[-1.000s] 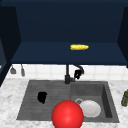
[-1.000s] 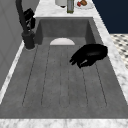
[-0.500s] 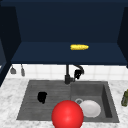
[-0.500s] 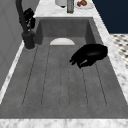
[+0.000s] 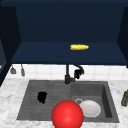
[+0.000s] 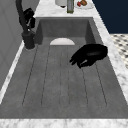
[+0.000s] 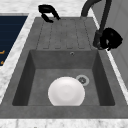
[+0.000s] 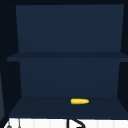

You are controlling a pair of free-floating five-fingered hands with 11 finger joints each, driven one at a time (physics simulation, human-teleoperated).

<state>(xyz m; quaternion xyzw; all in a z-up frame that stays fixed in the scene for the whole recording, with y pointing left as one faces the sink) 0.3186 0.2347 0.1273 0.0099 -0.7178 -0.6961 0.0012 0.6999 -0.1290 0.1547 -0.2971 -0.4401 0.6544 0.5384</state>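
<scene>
My left hand (image 5: 42, 97) hovers over the ribbed drainboard (image 5: 32, 100) at the sink's left, fingers loosely relaxed and holding nothing; it is also in the left side view (image 6: 88, 55) and the right side view (image 7: 47, 11). My right hand (image 5: 78, 73) is curled against the right side of the black faucet (image 5: 67, 76), at its handle, also seen in the right side view (image 7: 110, 38) and the left side view (image 6: 28, 17). A white plate (image 7: 66, 91) lies in the basin (image 7: 37, 75) beside the drain. A red ball (image 5: 67, 115) stands at the sink's front edge.
A yellow corn cob (image 5: 79, 47) lies on the dark cabinet's lowest shelf (image 8: 37, 106) above the sink. A green bottle (image 5: 124, 98) stands on the marble counter at the right. Utensils (image 5: 13, 70) hang on the wall at the left.
</scene>
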